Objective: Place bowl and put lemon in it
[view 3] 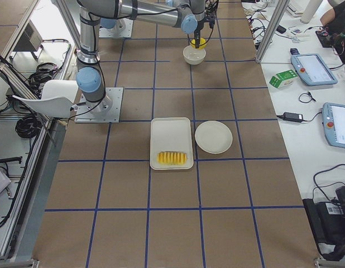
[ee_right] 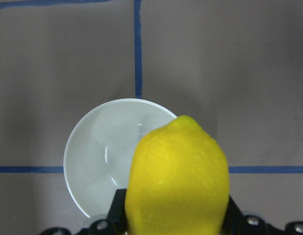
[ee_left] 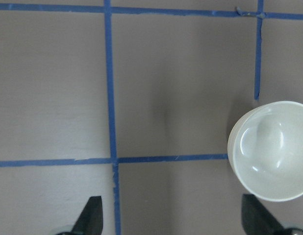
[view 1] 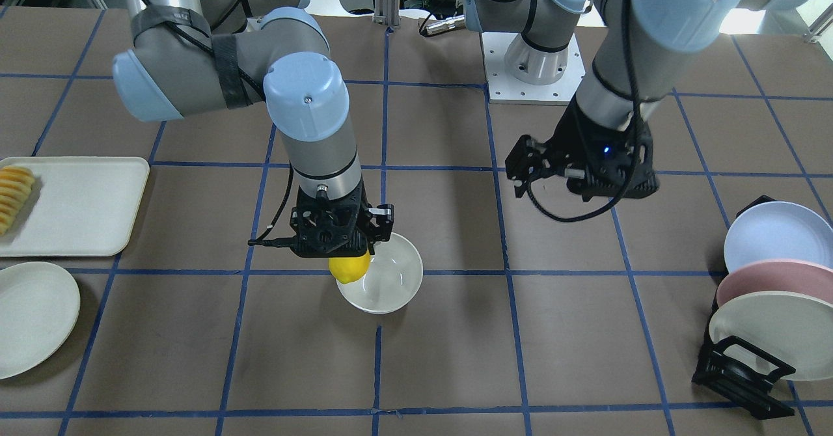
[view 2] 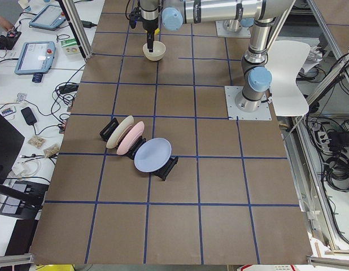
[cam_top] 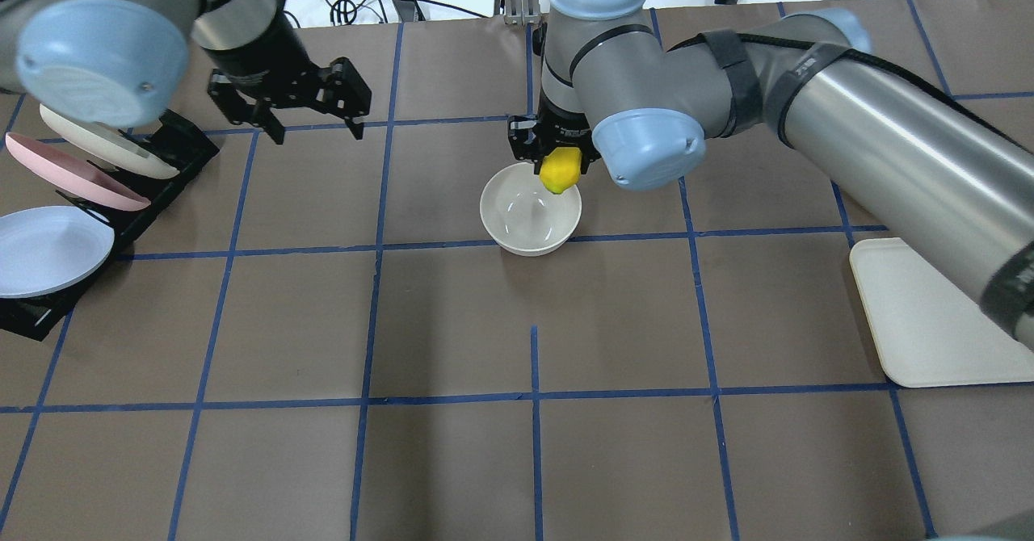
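Gripping bright yellow oval lemon [ee_right: 176, 181] w/ right fingers [ee_right: 118, 209], over glossy off-white bowl [ee_right: 92, 147] rim, left fingers [ee_left: 91, 215] spread, empty

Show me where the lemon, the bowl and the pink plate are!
lemon [cam_top: 559, 172], overhead view, middle of its yellow skin.
bowl [cam_top: 521, 216], overhead view, bare shiny inside.
pink plate [view 1: 755, 281], front-facing view, its pink face between the other two plates.
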